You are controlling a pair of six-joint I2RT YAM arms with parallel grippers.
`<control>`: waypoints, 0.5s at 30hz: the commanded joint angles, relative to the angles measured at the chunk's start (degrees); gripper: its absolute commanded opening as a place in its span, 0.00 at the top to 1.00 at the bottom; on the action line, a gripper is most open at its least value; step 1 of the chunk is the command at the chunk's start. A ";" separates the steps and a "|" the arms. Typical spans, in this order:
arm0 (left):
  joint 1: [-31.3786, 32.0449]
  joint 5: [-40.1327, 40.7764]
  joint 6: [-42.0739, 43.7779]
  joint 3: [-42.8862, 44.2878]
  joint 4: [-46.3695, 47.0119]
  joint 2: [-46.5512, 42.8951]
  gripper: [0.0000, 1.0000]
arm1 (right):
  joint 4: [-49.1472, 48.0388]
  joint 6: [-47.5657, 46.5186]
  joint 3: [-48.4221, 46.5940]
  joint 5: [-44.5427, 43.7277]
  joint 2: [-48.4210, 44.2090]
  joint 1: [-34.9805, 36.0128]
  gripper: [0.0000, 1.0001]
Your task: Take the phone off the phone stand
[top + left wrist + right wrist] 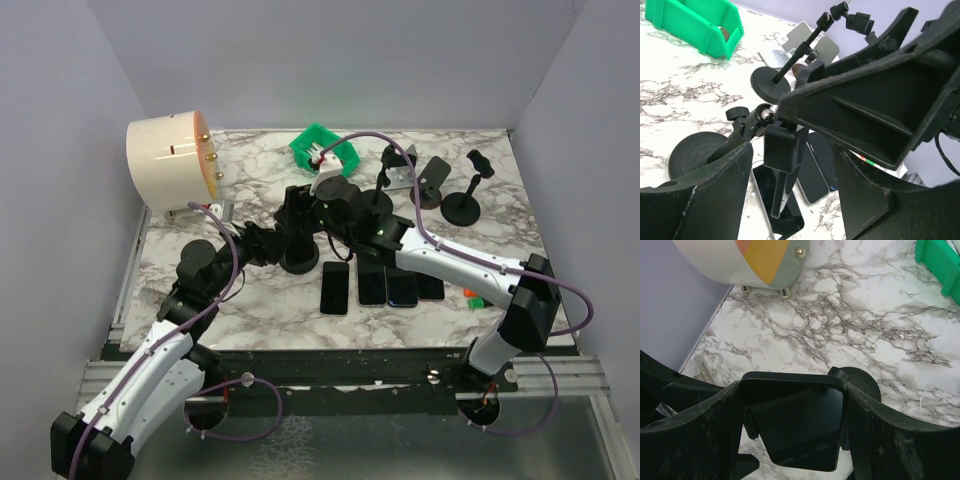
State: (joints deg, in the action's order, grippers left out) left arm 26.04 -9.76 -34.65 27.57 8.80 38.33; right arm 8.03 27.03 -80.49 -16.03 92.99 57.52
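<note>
Two grippers are seen at one assembly. The phone (800,432) is bracketed by the right gripper (795,405). Its side edges lie against the inner faces of both fingers, so these are judged to be clenched on it. Its far edge is seated in the stand's clamp (792,380), level with the fingertips. The phone stand (695,152) is not yet held by the left gripper (765,125), whose fingers are still closing on the thin neck beside the ball joint. The round base lies beyond and below the lower finger.

Several failures can be foreseen. If the phone is drawn out at an angle to the clamp, it may be wedged there. The pull would then be passed into the stand rather than freeing the phone. The neck is narrow and round, so the left hold could slip and the whole stand could be dragged or tipped over. The ball joint might also swivel under load, and the pull would be spent on rotation.

The phone's edges look smooth and glossy, so it could slide out from between the right fingers. It would then fall onto the loose phones (385,287) lying on the table (480,250) beneath them. A second stand (771,82) sits just past the left fingertips and could be knocked by any sudden jerk.
</note>
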 commanded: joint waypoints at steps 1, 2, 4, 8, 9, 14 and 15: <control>-4.64 -7.48 -5.21 -2.63 7.01 0.77 0.36 | 1.95 0.57 2.16 3.12 -1.03 0.40 1.00; -5.67 -8.61 -5.70 -2.76 7.61 1.26 0.37 | 1.95 0.57 2.25 3.17 -1.13 0.46 1.00; -7.13 -10.96 -6.68 -3.13 8.84 2.08 0.40 | 2.01 0.49 2.31 3.11 -1.21 0.37 1.00; -7.94 -12.68 -6.84 -3.44 10.13 2.49 0.43 | 2.03 0.48 2.31 3.18 -1.19 0.40 1.00; -8.01 -13.03 -6.63 -3.42 10.18 2.54 0.44 | 2.12 0.47 2.27 3.24 -1.11 0.38 1.00; -8.02 -16.04 -6.10 -3.77 10.80 3.31 0.48 | 2.24 0.64 1.97 3.28 -0.82 0.47 1.00; -8.02 -16.30 -6.02 -3.88 10.87 3.33 0.49 | 2.17 0.70 1.84 3.29 -0.80 0.41 1.00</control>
State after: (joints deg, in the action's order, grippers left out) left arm 18.37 -21.63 -40.69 24.67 17.30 41.23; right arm 7.75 27.03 -79.61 -15.51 92.23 57.52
